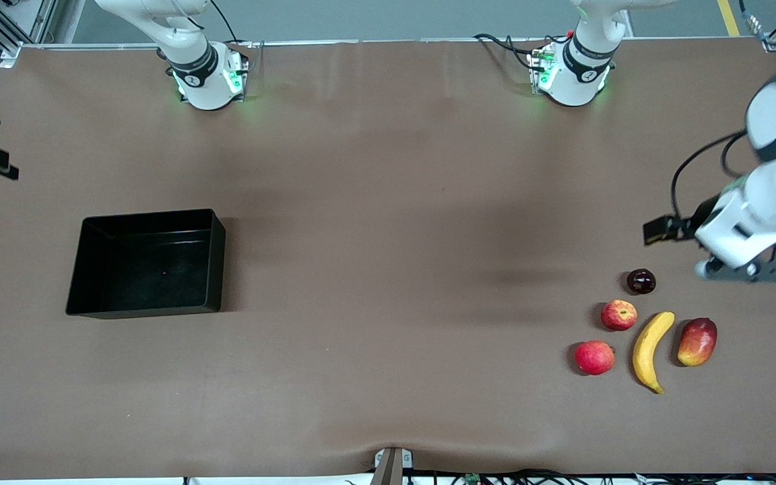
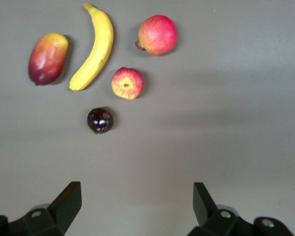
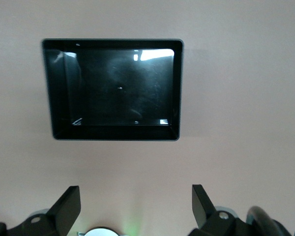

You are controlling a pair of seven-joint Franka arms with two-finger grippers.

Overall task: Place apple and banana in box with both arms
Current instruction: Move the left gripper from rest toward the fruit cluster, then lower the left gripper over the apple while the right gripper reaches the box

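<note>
Left gripper (image 2: 135, 204): fingers wide apart, holding nothing; up in the air over bare table near the fruit, toward the left arm's end of the table.
Right gripper (image 3: 135, 204): fingers spread wide, nothing between them; up over bare table by the box; visible at left edge of front view, also seen from its own wrist cam.
Hidden/cut off: right arm past its base runs out of the front view's top edge. Left arm's forearm is cut by the frame edge. In front view the left gripper's fingertips are hard to make out. Only fingertips show in both wrist views.
Left arm pose: reaches down & over from its base, wrist pointing at table just above the dark fruit.
Box (image 1: 147, 264): black, nothing in it, toward the right arm's end of table, well apart from the fruit.
Apple (image 1: 619, 314): on table, between dark fruit & pink-red fruit, just beside banana.
Banana (image 1: 651, 349): on table, between apple & mango, not touching either.
Mango (image 1: 697, 341): beside banana.
Pink-red fruit (image 1: 594, 357): nearer front cam than apple.
Dark fruit (image 1: 640, 281): small, glossy, farthest of the group from front cam.
</note>
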